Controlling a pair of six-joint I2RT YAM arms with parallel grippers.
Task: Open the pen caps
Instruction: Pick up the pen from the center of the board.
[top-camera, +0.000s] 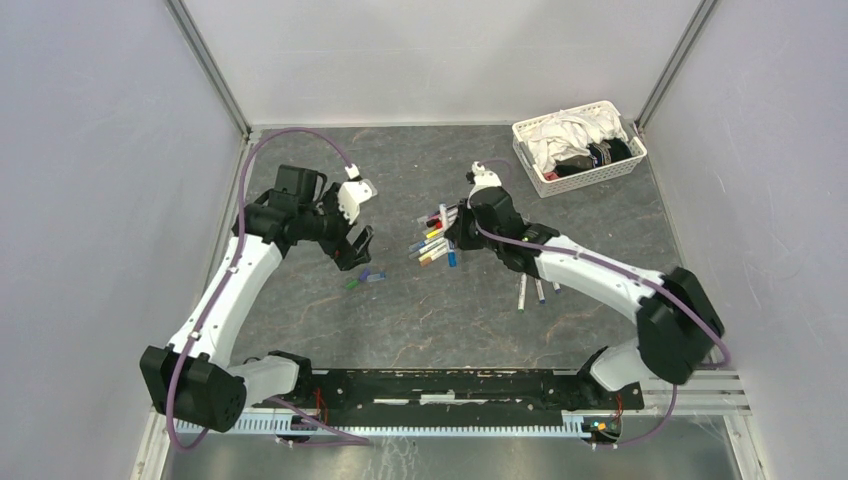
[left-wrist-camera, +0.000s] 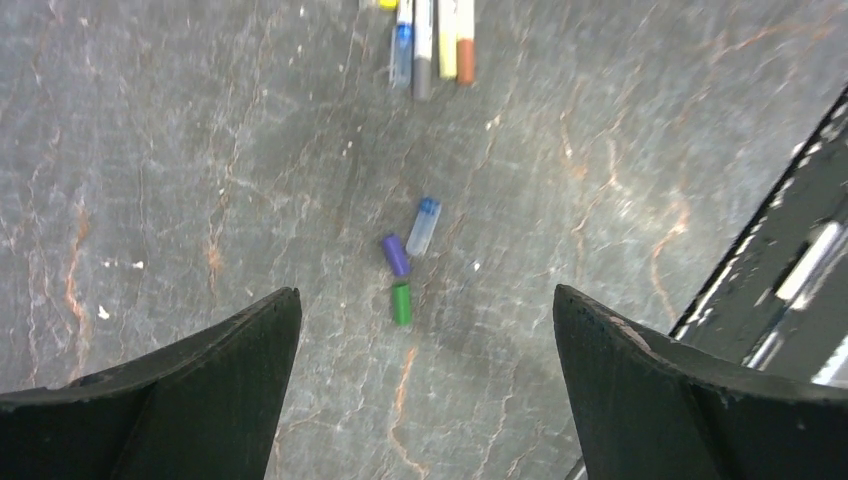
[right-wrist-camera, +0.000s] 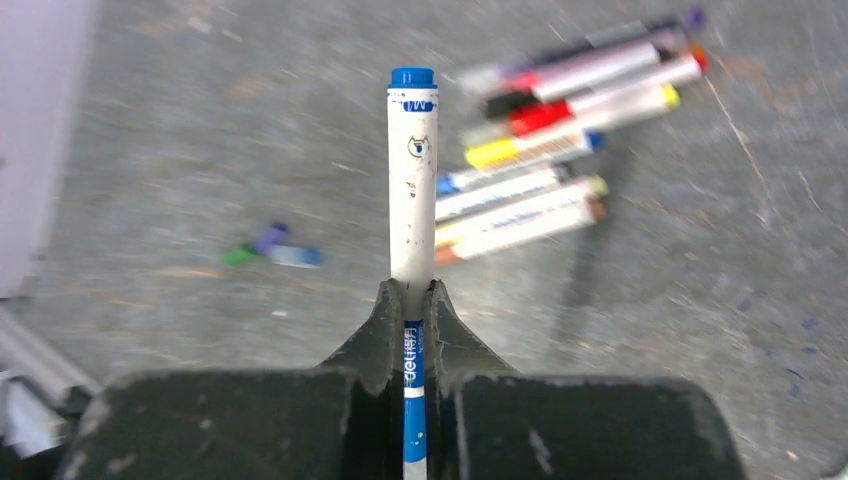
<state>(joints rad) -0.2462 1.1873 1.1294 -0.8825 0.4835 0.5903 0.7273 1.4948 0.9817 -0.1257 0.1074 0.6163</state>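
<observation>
Pen (right-wrist-camera: 412, 190) pinched along its barrel by right gripper (right-wrist-camera: 412, 300); long axis runs across the fingers, blue cap (right-wrist-camera: 412, 77) at the near end (fitted). Left gripper (left-wrist-camera: 425, 295) spread wide, empty, well apart from that cap.

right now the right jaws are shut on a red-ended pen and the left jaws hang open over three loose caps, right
Not red: the pen in the right jaws has a blue end, per the right wrist view. The left jaws hang open over three loose caps.
</observation>
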